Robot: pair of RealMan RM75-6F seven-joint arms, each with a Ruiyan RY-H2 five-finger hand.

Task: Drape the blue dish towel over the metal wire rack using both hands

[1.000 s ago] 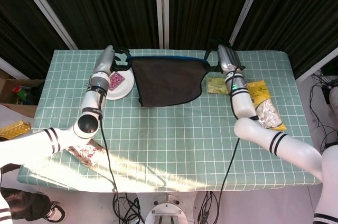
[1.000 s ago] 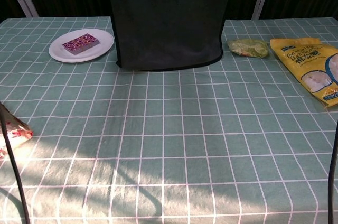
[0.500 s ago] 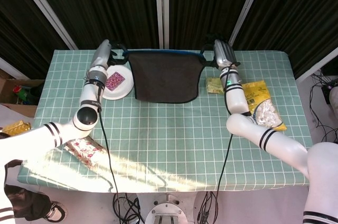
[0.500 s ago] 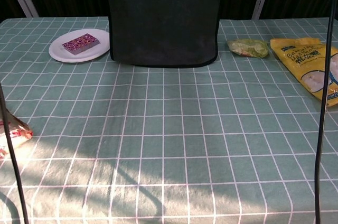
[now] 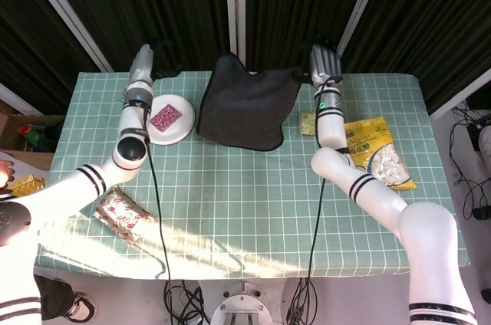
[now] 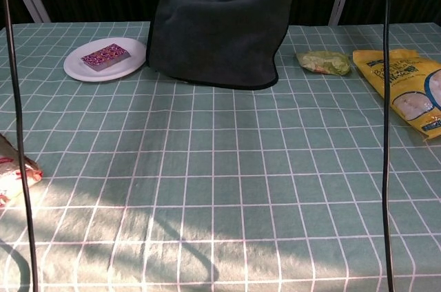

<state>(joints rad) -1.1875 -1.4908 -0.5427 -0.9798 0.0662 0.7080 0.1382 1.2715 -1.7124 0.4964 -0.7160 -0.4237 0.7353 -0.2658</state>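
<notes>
Reviewing the far edge of the table (image 5: 253,210), we find the towel (image 5: 245,106) hanging there in a dark sheet, peaked near its top left corner and trailing down to the tablecloth. We judge it is draped over the rack, which the cloth hides. The right hand (image 5: 323,62) grips the towel's top right corner. The left hand (image 5: 157,60) sits apart from the cloth against dark curtains; we cannot tell its state. A plate (image 5: 170,119) lies left of the towel.
</notes>
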